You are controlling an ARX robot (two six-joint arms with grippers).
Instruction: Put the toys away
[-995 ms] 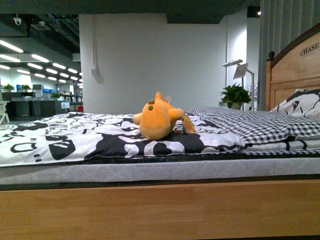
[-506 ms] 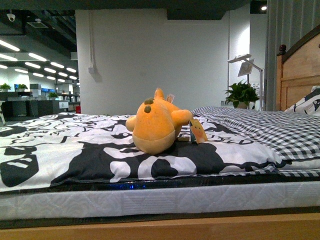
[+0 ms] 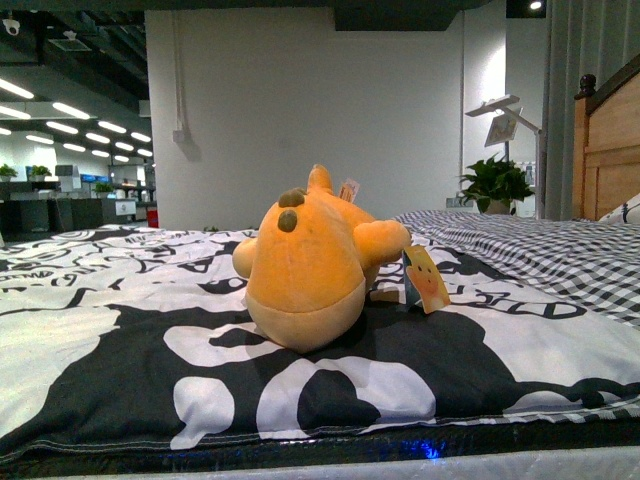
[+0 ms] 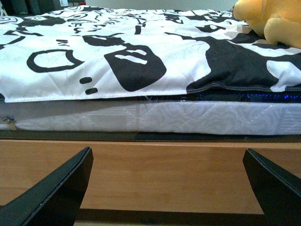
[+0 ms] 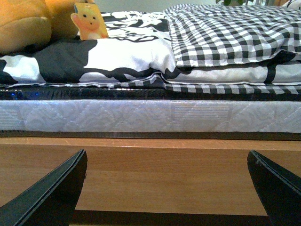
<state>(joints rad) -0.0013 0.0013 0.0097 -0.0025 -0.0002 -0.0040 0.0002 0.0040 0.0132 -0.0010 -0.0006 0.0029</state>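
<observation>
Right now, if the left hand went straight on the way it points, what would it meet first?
Probably the wooden bed rail, centred ahead of the open left hand. The mattress and the plush toy lie higher than that line. How far off the rail is, I cannot tell.

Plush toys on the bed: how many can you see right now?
1. The orange plush toy lies on the black-and-white quilt near its front edge, a tag beside it. More could be hidden behind it or beyond the frame.
</observation>
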